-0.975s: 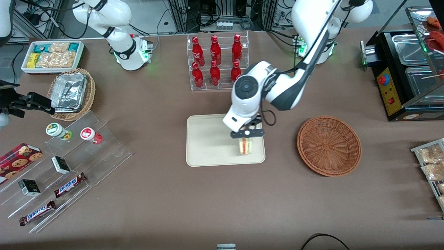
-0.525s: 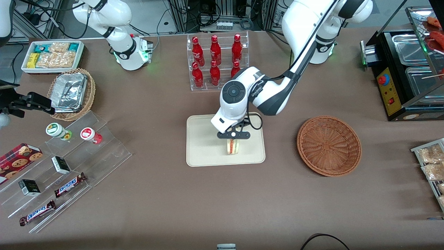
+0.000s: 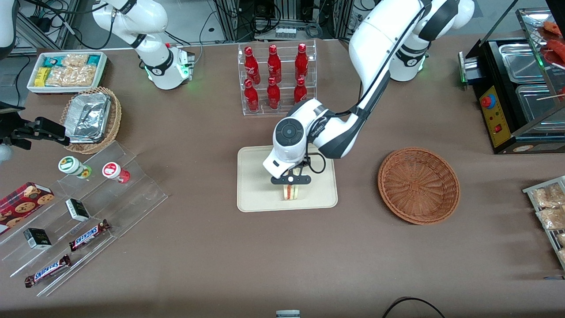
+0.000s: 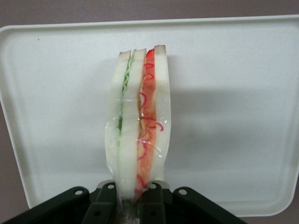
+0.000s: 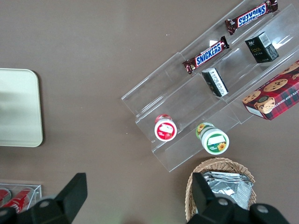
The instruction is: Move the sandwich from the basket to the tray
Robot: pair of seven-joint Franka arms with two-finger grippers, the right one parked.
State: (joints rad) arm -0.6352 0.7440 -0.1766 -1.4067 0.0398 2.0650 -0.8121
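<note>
Gripper (image 3: pixel 290 184) pinching sandwich (image 4: pixel 138 123) upright just over tray (image 3: pixel 256 176), basket (image 3: pixel 418 185) w/o it; if let go standing on edge, the wedge prob tips over.

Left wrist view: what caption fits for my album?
Black gripper holding a plastic-wrapped triangular sandwich above the cream rectangular tray.
</note>
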